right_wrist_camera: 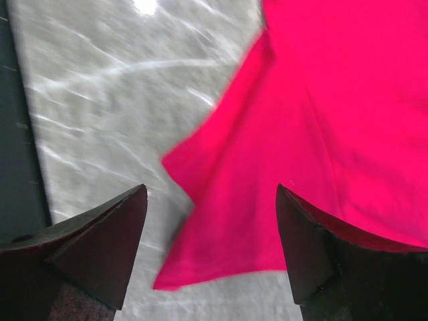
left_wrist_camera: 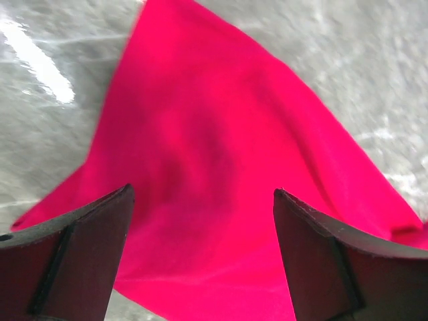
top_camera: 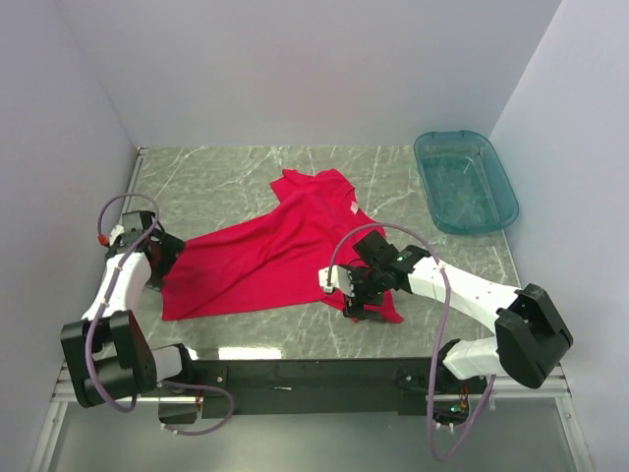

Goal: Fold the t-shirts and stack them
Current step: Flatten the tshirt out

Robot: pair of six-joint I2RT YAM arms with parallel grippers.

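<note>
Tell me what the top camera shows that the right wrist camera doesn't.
Only the top view: the whole red t-shirt lying unfolded, its white neck label, a teal bin at the far right, and the left claw at the shirt's left edge. Only the right wrist view: a close-up of the shirt's edge beneath the open right claw. Both: red fabric on the marbled table.

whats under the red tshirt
The red t-shirt lies rumpled straight on the grey marbled table, which shows all around its edges. Nothing pokes out from beneath it. Whatever the cloth itself covers, including any tucked-under layers, is hidden.
</note>
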